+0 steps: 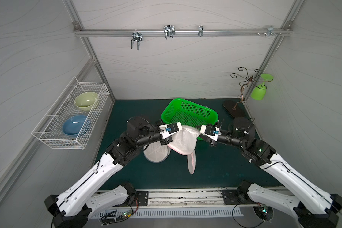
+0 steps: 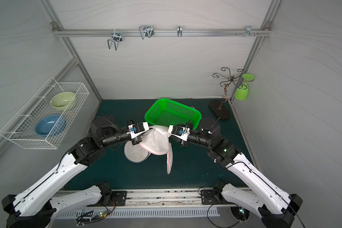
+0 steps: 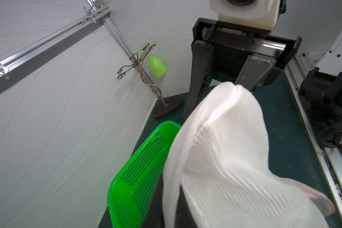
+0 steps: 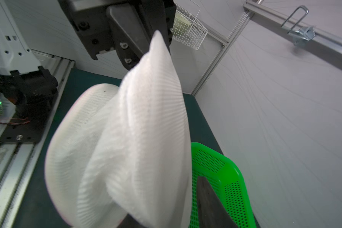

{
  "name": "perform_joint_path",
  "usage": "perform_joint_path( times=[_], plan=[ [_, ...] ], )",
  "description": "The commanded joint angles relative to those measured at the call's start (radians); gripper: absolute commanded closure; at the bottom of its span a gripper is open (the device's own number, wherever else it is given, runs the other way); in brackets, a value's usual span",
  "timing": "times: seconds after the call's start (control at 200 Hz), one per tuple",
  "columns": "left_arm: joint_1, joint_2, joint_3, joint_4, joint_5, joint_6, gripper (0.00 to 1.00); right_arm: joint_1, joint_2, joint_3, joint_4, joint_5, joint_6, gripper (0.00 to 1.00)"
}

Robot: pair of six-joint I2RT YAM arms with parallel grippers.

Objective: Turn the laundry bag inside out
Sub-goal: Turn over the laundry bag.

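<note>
The white mesh laundry bag (image 1: 183,139), pink-trimmed, hangs stretched above the counter (image 1: 215,173), with one flap drooping down.

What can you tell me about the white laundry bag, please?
The laundry bag is soft white mesh with a thin pink edge. It hangs crumpled above the dark mat, in front of the green basket. The left gripper is shut on one corner; the opposite corner sits at the right gripper's parted jaws. A flap dangles below.

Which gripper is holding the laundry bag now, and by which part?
The left gripper pinches one raised peak of the laundry bag; the right gripper stands open around the opposite peak.
</note>
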Motion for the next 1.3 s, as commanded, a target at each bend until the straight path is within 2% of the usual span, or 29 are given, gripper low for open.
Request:
perform_joint_path(
  times=[0.0,0.04,0.15,0.22,0.4,0.495,0.56,0.65,0.75,0.805,0.915,0.97,1.115,1.296],
  plan=[
    [0.017,-0.024,-0.022,0.156,-0.008,-0.029,1.0,-0.001,-0.031,0.049,-0.013,-0.001,0.201,0.45],
    [0.046,-0.031,-0.041,0.202,0.009,-0.063,1.0,-0.019,-0.046,0.054,-0.026,-0.036,0.259,0.39],
    [0.212,-0.05,-0.136,0.437,0.145,-0.289,1.0,-0.124,-0.077,0.04,-0.031,-0.198,0.46,0.33],
    [0.27,-0.053,-0.181,0.581,0.233,-0.39,1.0,-0.198,-0.097,0.006,-0.006,-0.286,0.568,0.32],
    [0.282,-0.018,-0.192,0.746,0.411,-0.529,1.0,-0.331,-0.122,-0.138,0.177,-0.398,0.786,0.31],
    [0.282,-0.003,-0.178,0.809,0.487,-0.591,1.0,-0.343,-0.086,-0.18,0.26,-0.514,0.854,0.32],
    [0.282,0.003,-0.166,0.824,0.508,-0.614,1.0,-0.344,-0.058,-0.184,0.298,-0.636,0.91,0.33],
    [0.282,0.003,-0.154,0.827,0.511,-0.619,1.0,-0.344,-0.056,-0.172,0.256,-0.723,0.906,0.33],
    [0.281,0.008,-0.149,0.831,0.511,-0.629,1.0,-0.344,-0.081,-0.163,0.158,-0.745,0.873,0.31],
    [0.281,0.012,-0.151,0.842,0.506,-0.639,1.0,-0.343,-0.09,-0.159,0.104,-0.707,0.863,0.31],
    [0.28,0.018,-0.151,0.868,0.503,-0.654,1.0,-0.34,-0.093,-0.143,0.02,-0.676,0.914,0.31],
    [0.28,0.02,-0.149,0.878,0.503,-0.663,1.0,-0.334,-0.102,-0.151,0.017,-0.668,0.934,0.32],
    [0.267,0.024,-0.144,0.881,0.517,-0.667,1.0,-0.311,-0.151,-0.194,0.044,-0.592,0.867,0.32],
    [0.254,0.027,-0.143,0.878,0.516,-0.669,1.0,-0.278,-0.13,-0.198,0.125,-0.587,0.861,0.28]
  ],
)
